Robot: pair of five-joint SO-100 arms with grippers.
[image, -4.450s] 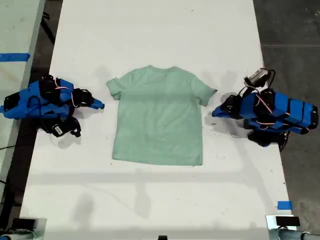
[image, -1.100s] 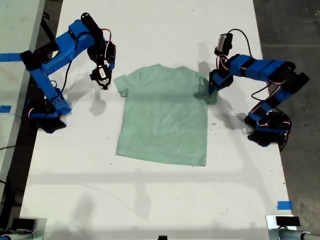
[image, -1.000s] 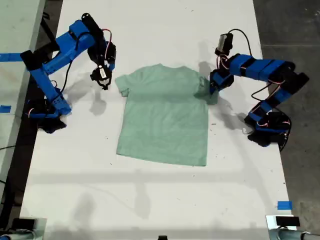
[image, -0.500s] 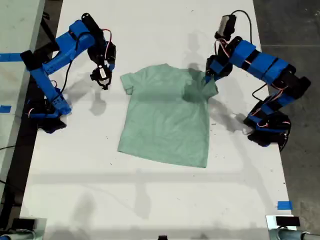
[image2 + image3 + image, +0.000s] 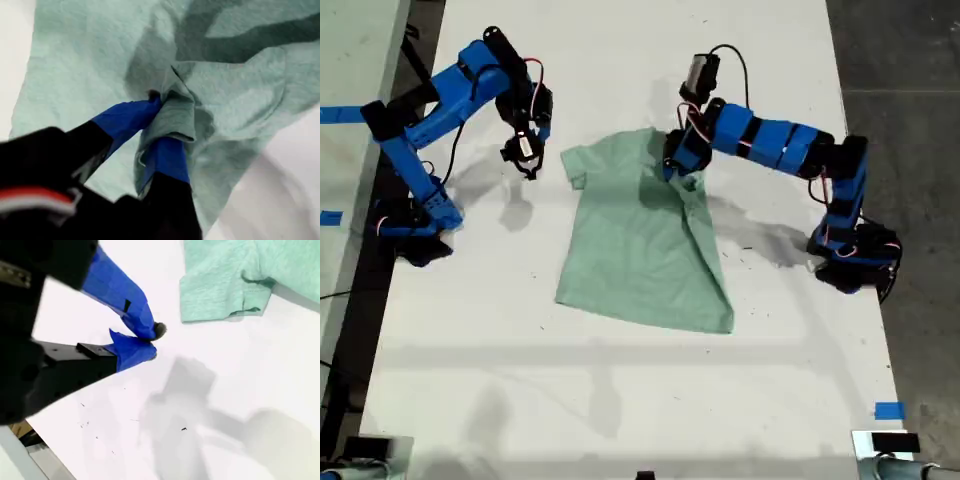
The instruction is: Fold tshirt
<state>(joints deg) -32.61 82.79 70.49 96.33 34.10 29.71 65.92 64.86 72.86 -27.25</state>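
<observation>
The pale mint-green tshirt lies on the white table, collar toward the far edge. My first gripper is shut on a bunched sleeve of the tshirt, held over the chest area, so the side at the exterior view's right is folded inward on a slant. In the first wrist view my first gripper pinches a wad of cloth between its blue fingers. My second gripper hovers beside the other sleeve, a little apart from it. My second gripper is shut with nothing in it.
A blue tape mark sits near the table's front corner at the exterior view's right. A second table with blue tape stands past the exterior view's left edge. Dark floor lies beyond the right edge.
My first gripper has lifted the sleeve and carried it toward the exterior view's left, over the shirt, folding that side inward. The second arm has stayed still.
</observation>
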